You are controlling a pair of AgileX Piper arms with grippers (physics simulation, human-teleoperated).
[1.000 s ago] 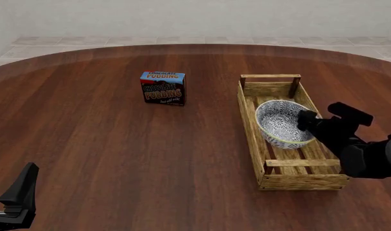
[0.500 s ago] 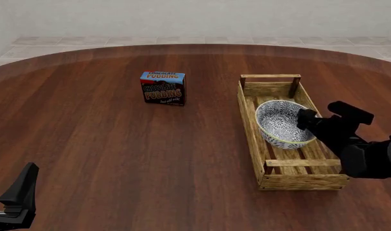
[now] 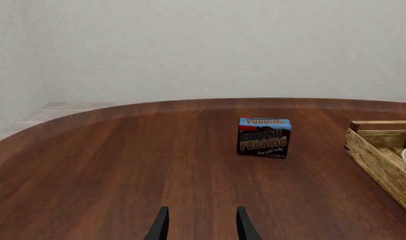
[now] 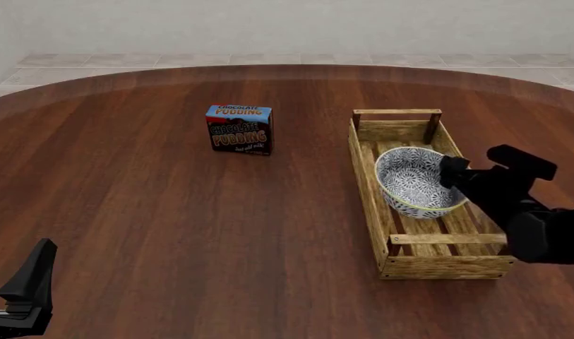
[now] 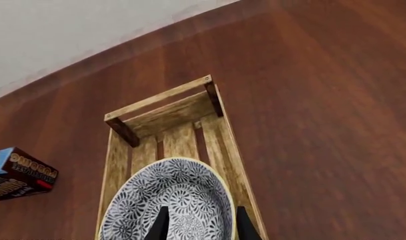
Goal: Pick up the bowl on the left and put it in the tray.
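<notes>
Right end effector (image 4: pixel 449 171) over bowl (image 4: pixel 411 180)

Bowl (image 4: pixel 414 181): round, deep, white with dense blue floral pattern, pale yellowish rim. Sits inside the tray, about mid-length, tipped slightly toward frame left, right of centre in the front view.

Tray (image 4: pixel 371 189): long light-wood slatted crate, low sides, raised end bars, darker corner posts. Lies lengthwise, near to far, right half of frame.

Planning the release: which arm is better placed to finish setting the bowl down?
Right. Its hand is at the bowl, already inside the tray; the left hand sits far off.
</notes>
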